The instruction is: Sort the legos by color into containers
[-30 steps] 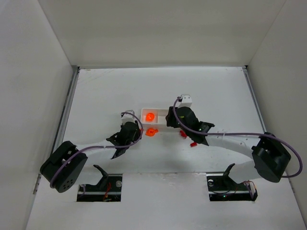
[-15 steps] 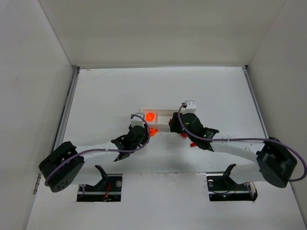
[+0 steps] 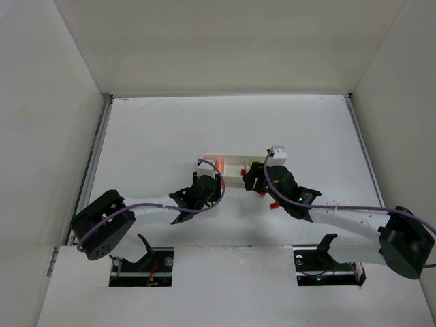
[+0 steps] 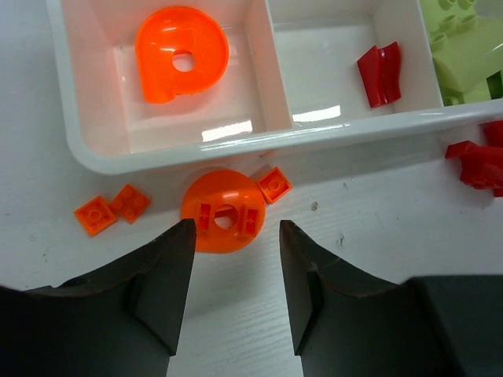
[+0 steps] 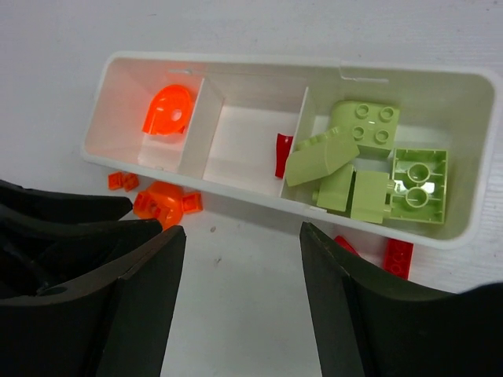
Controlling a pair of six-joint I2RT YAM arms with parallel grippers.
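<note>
At the middle of the tabletop (image 3: 150,136) lies the white tray (image 4: 259,149), its three containers side by side: an orange round lego (image 4: 181,53) in the left one, a red brick (image 4: 380,73) in the middle one, pale green bricks (image 5: 369,169) in the right one. In the last second the left gripper (image 4: 236,228) has slid rightward along the tray's near wall. It now hangs, jaws apart and empty, over a second orange round piece (image 4: 236,192) that lies on the tabletop just beside that wall, with small orange plates (image 4: 111,209) near it. The right gripper (image 5: 241,232) has drawn back from the tray's middle container, jaws likewise apart and holding nothing. Outside the near wall, some red bricks (image 4: 477,161) are unsorted. My judgement: the orange pick comes next, and the sorting is only partly done
</note>
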